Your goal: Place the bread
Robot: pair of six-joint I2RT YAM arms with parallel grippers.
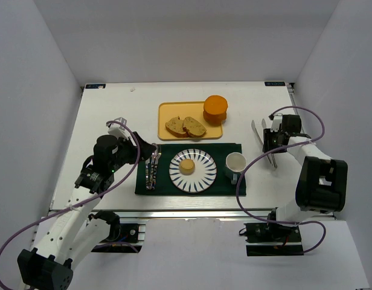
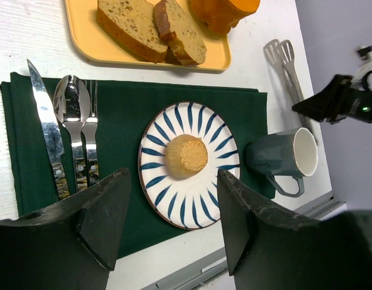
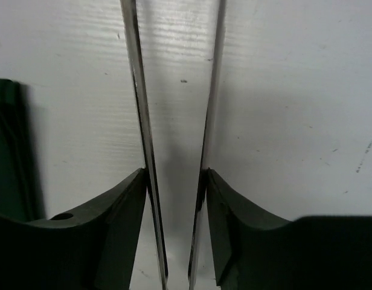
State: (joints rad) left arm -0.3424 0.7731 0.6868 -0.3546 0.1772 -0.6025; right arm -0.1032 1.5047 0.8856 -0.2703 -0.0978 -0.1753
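- Green cloth mat lies at lower centre of the top view, under a glossy white, blue-striped ceramic plate.
- Black left gripper, jaws spread wide and empty, sits nearer the plate; right gripper, far right, pinches thin steel tongs.
- Small, round, pale-tan, spongy bread rests mid-plate, with no long axis.

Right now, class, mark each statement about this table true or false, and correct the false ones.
1. The bread lies on the striped plate. True.
2. The cup stands on the left arm's side of the plate. False: the cup stands on the right arm's side.
3. The left gripper holds the knife. False: the left gripper is open and empty; the knife lies on the green mat.
4. Two brown slices lie on the yellow tray. True.
5. The right gripper grips the tongs. True.
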